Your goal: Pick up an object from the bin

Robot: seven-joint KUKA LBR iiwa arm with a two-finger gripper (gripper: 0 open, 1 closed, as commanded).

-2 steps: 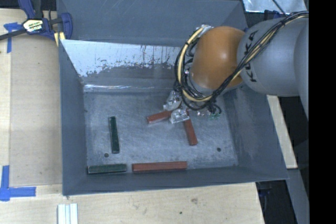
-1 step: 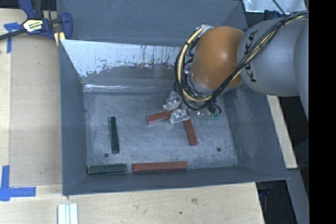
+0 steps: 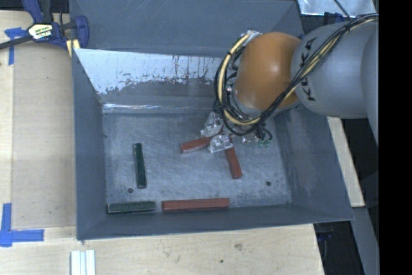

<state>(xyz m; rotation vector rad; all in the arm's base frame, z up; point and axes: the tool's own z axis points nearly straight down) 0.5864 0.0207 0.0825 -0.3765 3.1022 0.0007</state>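
Camera view: the gripper [image 3: 217,137] is down at the floor of the bin [image 3: 87,138], right of centre, under the arm's orange cover [image 3: 267,77] and its loop of cables [image 3: 226,74]. The metal tip sits between two short red-brown blocks. The left block [image 3: 193,146] lies flat with its right end at or just beside the tip. The right block [image 3: 234,164] slants away from the tip toward the near right. The cover and cables hide too much to tell whether the gripper is wide, narrow or closed on anything, and I cannot see either block held.

The thing to pick is probably one of these two blocks, both on the floor at the tip.

The main risk I see is that the blocks meet almost at the tip. A close here could catch only the end of one, which would likely pivot and drop on the lift. It could also pinch both ends, so neither is held squarely. Both blocks lie flat and low, so a close made too high would slide over them, and pressing lower would scrape the floor.

If the tip pushes sideways, the left block could skid off to the left, out of the grasp.

Well apart, and unlikely to interfere, lie a green stick [image 3: 139,165] at the left, and a green block [image 3: 131,207] and a long red bar [image 3: 195,204] along the near wall.
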